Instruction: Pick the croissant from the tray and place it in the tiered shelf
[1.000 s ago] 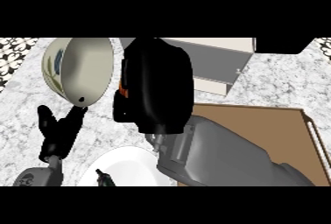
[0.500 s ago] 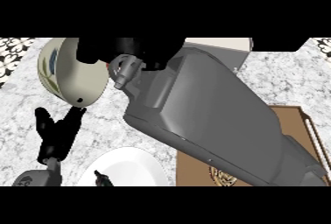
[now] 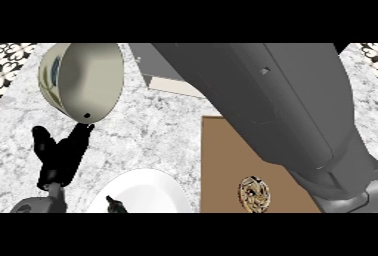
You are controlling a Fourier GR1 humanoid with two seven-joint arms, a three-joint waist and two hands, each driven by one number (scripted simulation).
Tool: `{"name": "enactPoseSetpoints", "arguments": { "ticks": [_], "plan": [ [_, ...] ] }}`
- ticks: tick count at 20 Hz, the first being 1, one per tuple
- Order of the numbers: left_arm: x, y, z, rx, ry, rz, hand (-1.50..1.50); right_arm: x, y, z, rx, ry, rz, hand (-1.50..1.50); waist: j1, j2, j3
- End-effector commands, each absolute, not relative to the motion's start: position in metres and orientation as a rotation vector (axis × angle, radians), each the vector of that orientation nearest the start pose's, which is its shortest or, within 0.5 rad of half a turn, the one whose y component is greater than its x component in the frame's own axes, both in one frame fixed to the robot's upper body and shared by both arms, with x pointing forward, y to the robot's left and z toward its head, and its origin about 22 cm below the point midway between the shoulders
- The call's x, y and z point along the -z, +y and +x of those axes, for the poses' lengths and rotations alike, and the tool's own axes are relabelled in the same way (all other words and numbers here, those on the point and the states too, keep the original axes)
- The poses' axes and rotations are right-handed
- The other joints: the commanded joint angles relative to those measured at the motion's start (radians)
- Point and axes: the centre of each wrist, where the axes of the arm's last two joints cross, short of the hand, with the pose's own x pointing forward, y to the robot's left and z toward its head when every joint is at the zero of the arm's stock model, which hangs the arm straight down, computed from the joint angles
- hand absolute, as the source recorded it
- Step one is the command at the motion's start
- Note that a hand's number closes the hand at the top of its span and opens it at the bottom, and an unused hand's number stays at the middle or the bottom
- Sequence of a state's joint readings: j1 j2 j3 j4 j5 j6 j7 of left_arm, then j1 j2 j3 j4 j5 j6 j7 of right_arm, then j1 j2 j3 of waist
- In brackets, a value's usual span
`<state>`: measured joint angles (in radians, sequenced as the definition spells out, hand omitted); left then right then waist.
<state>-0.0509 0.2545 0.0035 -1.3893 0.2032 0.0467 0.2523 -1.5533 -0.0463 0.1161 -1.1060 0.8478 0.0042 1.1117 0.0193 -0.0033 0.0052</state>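
Right forearm (image 3: 288,110) across tray (image 3: 221,170), hand unseen.
Left hand (image 3: 59,152) open, upright beside plate (image 3: 148,192); croissant (image 3: 253,191) on tray.

The worktop (image 3: 162,130) looks like mottled grey-white marble, smooth. The bowl (image 3: 83,80) has a glazed ceramic look. The plate (image 3: 148,192) is glossy white. The tray (image 3: 221,165) is flat matt brown, like wood or card. The forearm (image 3: 280,100) is matt grey.

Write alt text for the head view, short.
A grey forearm fills the right half, crossing over a brown tray that holds a croissant; its hand is out of view. At lower left, the left robot hand rests open, between a ceramic bowl and a white plate.
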Motion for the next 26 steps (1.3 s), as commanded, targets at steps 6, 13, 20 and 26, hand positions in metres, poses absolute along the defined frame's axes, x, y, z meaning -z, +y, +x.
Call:
{"name": "enactPoseSetpoints", "arguments": {
  "ticks": [6, 13, 20, 26],
  "plan": [
    [0.022, 0.298, 0.249, -0.023, -1.110, 0.086, 0.00, -0.392, -0.020, 0.387, -0.516, -1.449, -1.002, 1.50, -0.001, 0.008, -0.006],
    [0.005, 0.289, 0.265, -0.047, -1.121, 0.083, 0.00, -0.356, -0.037, 0.421, -0.496, -1.459, -1.067, 1.50, 0.007, 0.012, -0.006],
    [0.015, 0.292, 0.251, -0.007, -1.122, 0.077, 0.00, -0.343, -0.032, 0.432, -0.501, -1.473, -1.075, 1.50, 0.010, 0.011, -0.006],
    [0.021, 0.284, 0.252, -0.027, -1.125, 0.068, 0.00, -0.353, -0.045, 0.437, -0.503, -1.519, -1.029, 1.50, 0.004, 0.009, -0.006]
  ]
}}
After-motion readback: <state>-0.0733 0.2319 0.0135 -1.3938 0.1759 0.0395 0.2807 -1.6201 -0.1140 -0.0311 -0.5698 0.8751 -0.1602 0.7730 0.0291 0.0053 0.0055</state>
